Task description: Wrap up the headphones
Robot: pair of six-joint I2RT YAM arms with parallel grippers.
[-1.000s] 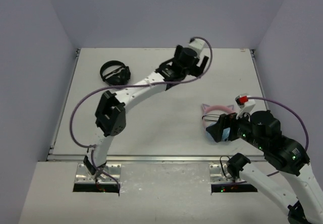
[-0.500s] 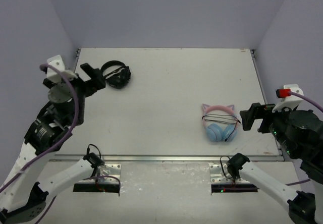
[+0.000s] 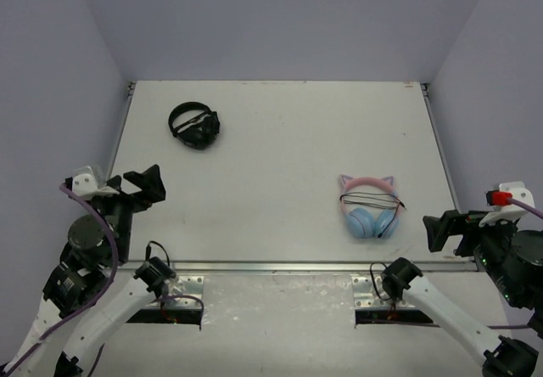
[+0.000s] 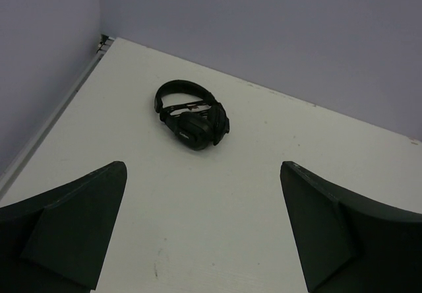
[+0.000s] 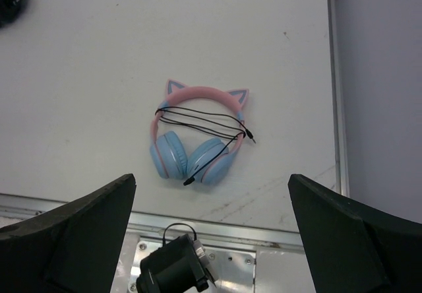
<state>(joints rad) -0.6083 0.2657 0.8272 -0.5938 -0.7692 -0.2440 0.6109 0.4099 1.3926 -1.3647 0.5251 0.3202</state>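
The left end effector (image 3: 144, 188) hangs at the lower left of the top view, fingers wide apart and holding nothing, over the left edge of the table (image 3: 280, 131). The right end effector (image 3: 450, 231) is likewise spread and empty at the lower right, just off the table's right side. The headphones (image 3: 362, 222) lie flat on the table, right of centre and near its front edge, ear cups toward the arms. Their cable (image 5: 198, 118) crosses the headband in several strands. Black headphones (image 3: 194, 125) lie at the upper left, well apart.
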